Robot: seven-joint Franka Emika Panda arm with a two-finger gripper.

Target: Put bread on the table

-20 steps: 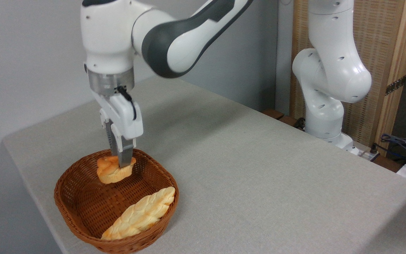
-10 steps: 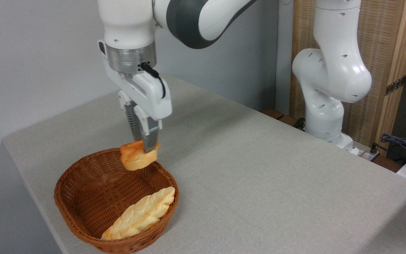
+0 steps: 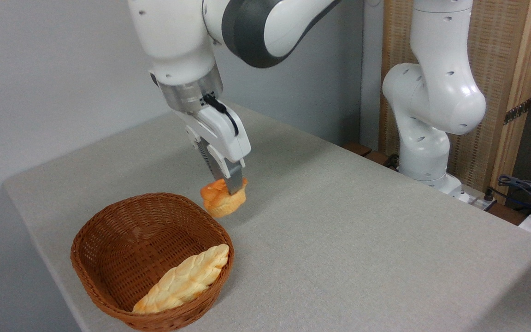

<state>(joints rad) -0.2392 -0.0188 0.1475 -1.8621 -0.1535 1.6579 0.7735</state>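
Table (image 3: 362, 240): grey cloth, mostly bare, plenty of drop room. Wicker basket (image 3: 109, 230) at 7 o'clock, holding only braided loaf (image 3: 182, 281). Gripper (image 3: 227, 184) tilted, pinching bread (image 3: 223, 199) by its top, just off basket's 1 o'clock rim, above table. Probably carried high to clear rim; lowering and release not yet done.

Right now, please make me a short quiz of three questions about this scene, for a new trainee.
1. True or false: the gripper is shut on the bread.
2. Is the held bread over the basket or beyond its rim, over the table?
3. Which item lies in the basket: (a) a braided loaf, (b) a round bun, (c) nothing?

Key
1. True; the fingers pinch the bun's top.
2. Beyond the rim, over the table; whether it touches the cloth cannot be told.
3. (a), against the basket's right wall.
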